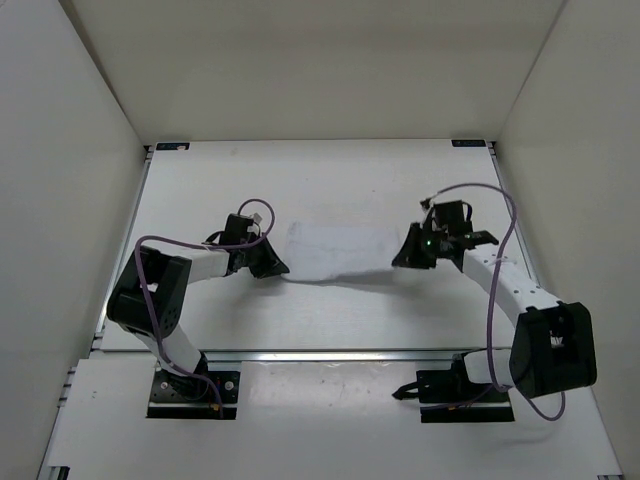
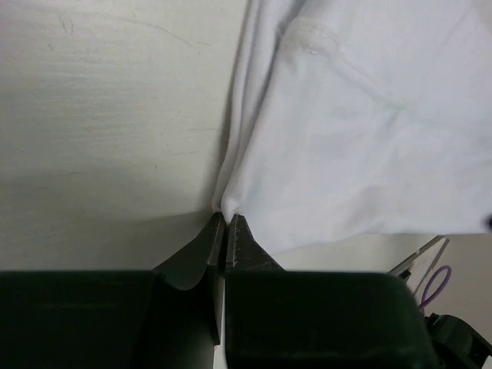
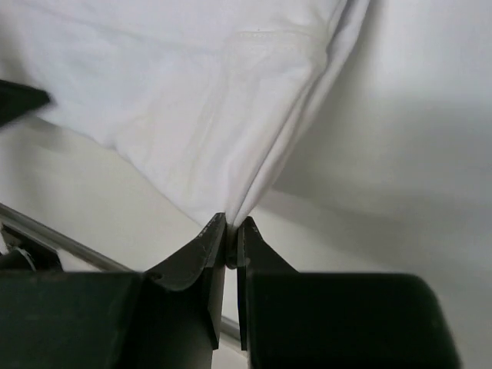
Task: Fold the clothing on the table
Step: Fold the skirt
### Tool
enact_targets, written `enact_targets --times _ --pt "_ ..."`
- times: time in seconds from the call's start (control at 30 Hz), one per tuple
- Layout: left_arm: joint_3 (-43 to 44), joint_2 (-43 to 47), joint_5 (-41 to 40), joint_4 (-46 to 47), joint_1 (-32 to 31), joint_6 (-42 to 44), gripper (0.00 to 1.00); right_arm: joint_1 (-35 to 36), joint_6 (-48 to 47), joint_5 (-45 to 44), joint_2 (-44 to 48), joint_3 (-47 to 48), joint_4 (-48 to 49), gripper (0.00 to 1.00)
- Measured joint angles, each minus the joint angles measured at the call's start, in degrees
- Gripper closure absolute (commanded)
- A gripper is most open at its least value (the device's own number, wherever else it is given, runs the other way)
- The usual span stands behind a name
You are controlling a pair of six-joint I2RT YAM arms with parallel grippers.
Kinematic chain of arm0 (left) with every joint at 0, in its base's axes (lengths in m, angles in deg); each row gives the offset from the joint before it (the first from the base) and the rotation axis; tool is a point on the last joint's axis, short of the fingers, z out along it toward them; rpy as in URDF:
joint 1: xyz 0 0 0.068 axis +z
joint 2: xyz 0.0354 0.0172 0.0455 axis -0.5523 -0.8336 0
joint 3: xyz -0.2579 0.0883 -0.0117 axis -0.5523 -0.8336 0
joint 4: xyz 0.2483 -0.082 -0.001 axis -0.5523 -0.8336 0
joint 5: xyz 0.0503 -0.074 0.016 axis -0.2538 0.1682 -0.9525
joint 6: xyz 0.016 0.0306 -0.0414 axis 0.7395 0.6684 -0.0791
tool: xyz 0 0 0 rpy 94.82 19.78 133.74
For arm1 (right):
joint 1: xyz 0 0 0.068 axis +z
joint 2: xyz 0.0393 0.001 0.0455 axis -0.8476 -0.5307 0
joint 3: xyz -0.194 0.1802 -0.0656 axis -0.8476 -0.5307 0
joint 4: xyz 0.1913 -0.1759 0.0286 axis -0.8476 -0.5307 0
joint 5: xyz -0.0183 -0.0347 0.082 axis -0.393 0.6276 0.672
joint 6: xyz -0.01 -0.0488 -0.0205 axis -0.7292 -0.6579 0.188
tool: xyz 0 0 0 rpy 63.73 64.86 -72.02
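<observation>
Left gripper (image 2: 227,219) fingers pressed together, clamped on a bunched corner of the clothing (image 2: 346,138); the fabric fans up and away from the tips, and a stitched seam shows further along. Right gripper (image 3: 231,227) is the same: fingers shut tight on a gathered corner, folds running up from the pinch, faint stitching above. Both wrist views cut the clothing off at the frame edges, so its full outline isn't visible there. From the top view both sets of fingertips are hidden under the black gripper bodies, one at the clothing's left end and one at its right end. The clothing sits between them on the table (image 1: 330,180), its near edge strung in a slight sag from one gripper to the other. White on white, so the far edge is hard to trace. A purple cable (image 2: 437,284) shows beyond the clothing's edge, partly cut off and blurred. A metal rail (image 3: 61,238) runs below the clothing in the right wrist view, partly hidden behind the gripper body.
</observation>
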State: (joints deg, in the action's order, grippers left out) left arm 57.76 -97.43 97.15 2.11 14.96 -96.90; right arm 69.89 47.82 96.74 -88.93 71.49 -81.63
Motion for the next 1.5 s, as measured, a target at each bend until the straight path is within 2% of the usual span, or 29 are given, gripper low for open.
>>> enact_targets --times 0.23,0.43,0.5,0.6,0.77,0.9,1.2,1.5 --pt "-2.16 1.84 -0.31 -0.02 -1.62 0.15 1.0 -5.22 2.49 2.62 0.07 -18.82 -1.81 1.0" --pt "-3.37 2.58 0.35 0.22 -2.36 0.15 1.0 -9.57 2.38 3.15 0.87 -19.15 -2.91 1.0" --pt "-3.37 2.58 0.35 0.26 -2.54 0.11 1.0 -8.59 1.4 2.4 -1.51 -15.15 -5.51 1.0" --pt "-3.37 2.58 0.26 0.37 -2.99 0.04 1.0 -4.68 -0.11 -0.07 -6.16 -4.0 -8.83 1.0" --pt "-2.97 2.51 -0.42 0.33 -3.67 -0.55 1.0 7.8 -1.55 -3.21 -15.89 18.32 -10.71 1.0" --pt "-1.81 2.32 -1.05 0.28 -3.98 -0.96 1.0 17.18 -1.57 -3.78 -24.39 29.83 -10.99 1.0" --pt "-0.98 2.1 -1.86 0.33 -3.69 -1.16 1.0 30.75 -0.87 -3.39 -41.92 40.76 -11.87 1.0" --pt "-1.64 1.62 -1.9 0.31 -3.61 -0.04 1.0 35.26 -0.04 -2.97 -46.73 47.95 -12.2 1.0"
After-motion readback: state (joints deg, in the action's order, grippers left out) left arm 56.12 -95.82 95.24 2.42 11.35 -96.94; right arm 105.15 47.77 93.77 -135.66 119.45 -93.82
